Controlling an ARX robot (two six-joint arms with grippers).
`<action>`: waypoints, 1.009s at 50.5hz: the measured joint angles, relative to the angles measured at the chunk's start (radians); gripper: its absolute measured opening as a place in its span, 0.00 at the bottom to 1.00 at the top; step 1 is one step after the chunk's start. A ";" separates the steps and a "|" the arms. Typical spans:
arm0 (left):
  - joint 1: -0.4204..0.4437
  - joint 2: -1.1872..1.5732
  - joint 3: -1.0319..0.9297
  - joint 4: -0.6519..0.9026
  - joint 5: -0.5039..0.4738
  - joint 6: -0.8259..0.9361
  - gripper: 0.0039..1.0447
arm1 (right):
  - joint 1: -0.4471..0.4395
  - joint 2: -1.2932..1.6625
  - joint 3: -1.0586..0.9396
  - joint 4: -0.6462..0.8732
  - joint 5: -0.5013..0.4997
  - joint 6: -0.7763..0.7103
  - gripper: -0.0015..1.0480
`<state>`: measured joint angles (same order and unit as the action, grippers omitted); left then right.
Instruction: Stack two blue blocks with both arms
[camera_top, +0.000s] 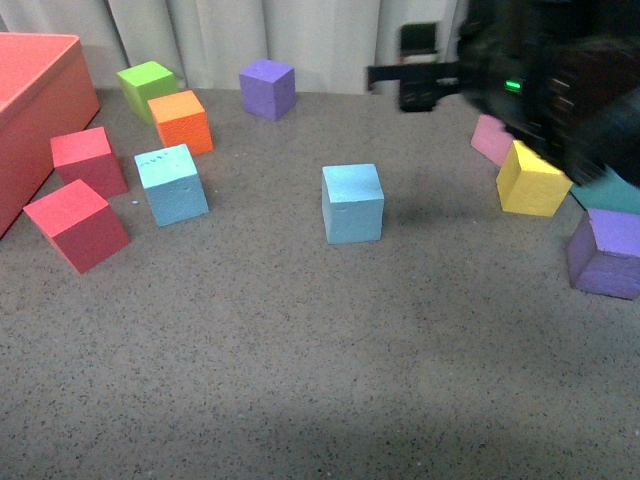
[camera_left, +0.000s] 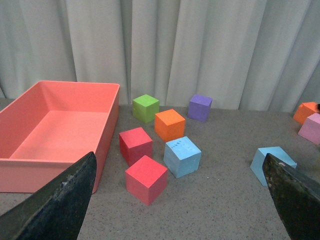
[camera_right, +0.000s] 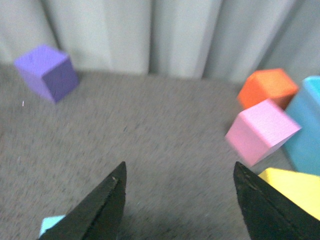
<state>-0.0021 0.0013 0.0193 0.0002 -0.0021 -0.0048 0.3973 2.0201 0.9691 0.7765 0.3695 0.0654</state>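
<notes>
Two blue blocks: apart on the table (camera_top: 300, 380); plain block (camera_top: 352, 203) at centre, dented block (camera_top: 172, 184) left, beside red cubes (camera_top: 77, 224).
Left gripper (camera_left: 180, 157): fingers spread, empty.
Right gripper (camera_right: 180, 167): fingers spread, empty, near yellow cube (camera_top: 533, 180).

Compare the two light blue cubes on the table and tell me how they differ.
Place: the left blue block sits crowded beside the red cubes and orange cube; the middle blue block stands alone. Surface: the left blue block has a row of small dents on its top face; the middle blue block's top looks smooth. Both share colour and size and rest flat, unheld.
</notes>
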 joint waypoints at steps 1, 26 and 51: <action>0.000 0.000 0.000 0.000 0.000 0.000 0.94 | -0.012 -0.023 -0.051 0.100 -0.006 -0.013 0.51; 0.000 0.000 0.000 0.000 0.002 0.000 0.94 | -0.218 -0.553 -0.679 0.393 -0.196 -0.064 0.01; 0.000 0.000 0.000 0.000 0.002 0.000 0.94 | -0.336 -0.966 -0.896 0.185 -0.318 -0.064 0.01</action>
<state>-0.0021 0.0013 0.0193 0.0002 -0.0006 -0.0048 0.0612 1.0542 0.0731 0.9615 0.0513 0.0013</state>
